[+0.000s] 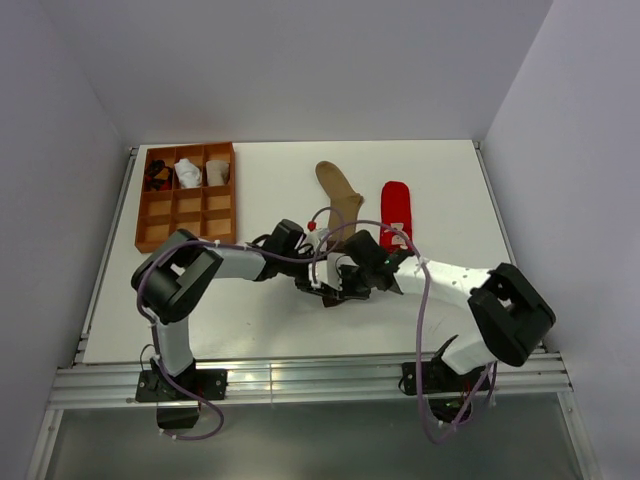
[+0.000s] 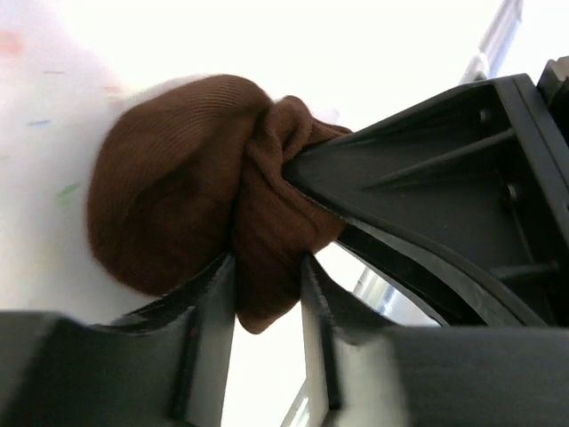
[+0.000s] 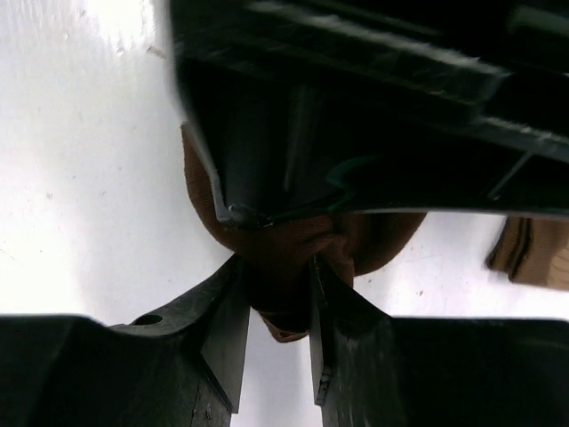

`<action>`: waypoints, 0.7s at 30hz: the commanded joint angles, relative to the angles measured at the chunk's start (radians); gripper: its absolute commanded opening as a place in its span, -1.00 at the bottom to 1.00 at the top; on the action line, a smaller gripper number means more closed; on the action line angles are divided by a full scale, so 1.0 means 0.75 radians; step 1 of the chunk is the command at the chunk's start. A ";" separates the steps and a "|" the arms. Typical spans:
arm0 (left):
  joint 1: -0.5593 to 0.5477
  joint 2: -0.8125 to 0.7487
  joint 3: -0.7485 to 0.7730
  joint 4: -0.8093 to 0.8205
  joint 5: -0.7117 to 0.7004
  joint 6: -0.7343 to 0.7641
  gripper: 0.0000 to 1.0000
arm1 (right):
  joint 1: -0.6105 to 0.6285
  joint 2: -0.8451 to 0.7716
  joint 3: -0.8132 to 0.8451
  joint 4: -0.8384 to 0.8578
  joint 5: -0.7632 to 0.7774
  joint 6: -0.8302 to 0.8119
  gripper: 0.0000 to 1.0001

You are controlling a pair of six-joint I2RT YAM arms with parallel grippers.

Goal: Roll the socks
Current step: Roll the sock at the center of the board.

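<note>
The dark brown sock (image 2: pixel 169 205) is bunched into a round bundle on the white table. A fold of it sticks out between my left gripper (image 2: pixel 267 289), which is opening around that fold. My right gripper (image 3: pixel 277 302) comes in from the opposite side and is shut on another fold of the same brown sock (image 3: pixel 289 258). In the top view both grippers, left (image 1: pixel 318 278) and right (image 1: pixel 338 288), meet at the table's middle and hide the bundle. The tan sock (image 1: pixel 340 195) and the red sock (image 1: pixel 396 210) lie flat just beyond them.
An orange compartment tray (image 1: pixel 150 215) stands at the back left with small sock bundles (image 1: pixel 187 172) in its far row. The tan sock's edge (image 3: pixel 533 253) shows to the right of my right gripper. The table's near rail (image 1: pixel 300 380) runs along the front.
</note>
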 commanded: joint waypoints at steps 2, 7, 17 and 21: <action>-0.013 -0.102 -0.064 -0.094 -0.322 -0.004 -0.15 | -0.085 0.139 0.148 -0.204 -0.144 0.042 -0.57; -0.011 -0.224 -0.105 -0.076 -0.534 -0.080 -0.03 | -0.155 0.268 0.275 -0.376 -0.225 0.048 -0.58; -0.001 -0.459 -0.235 -0.059 -0.909 -0.188 0.18 | -0.230 0.457 0.453 -0.558 -0.283 0.044 -0.58; 0.012 -0.599 -0.315 -0.055 -1.062 -0.229 0.19 | -0.251 0.524 0.525 -0.623 -0.311 0.058 -0.58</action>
